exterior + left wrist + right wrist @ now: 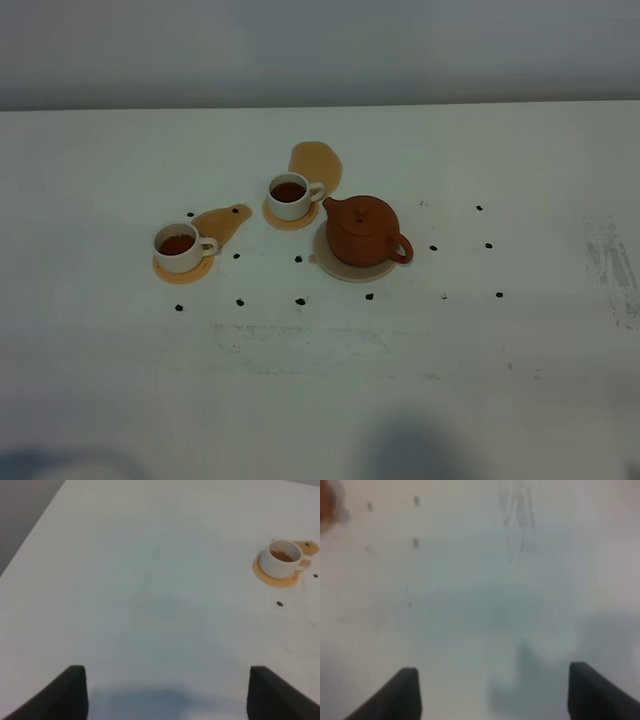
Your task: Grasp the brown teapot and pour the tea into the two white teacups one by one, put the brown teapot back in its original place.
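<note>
Resting on pale trivet [345, 269]: brown teapot [364, 231], upright, lid on.
Found both white teacups [180, 246] [291, 194] left of teapot, on orange coasters, filled with tea. Saw left gripper [167, 692] and right gripper [492, 692] spread wide, holding nothing.

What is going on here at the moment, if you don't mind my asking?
Nothing is being handled. The brown teapot sits on its pale trivet, and both white teacups on their coasters hold dark tea. The left gripper and right gripper are open and empty over bare table.
</note>
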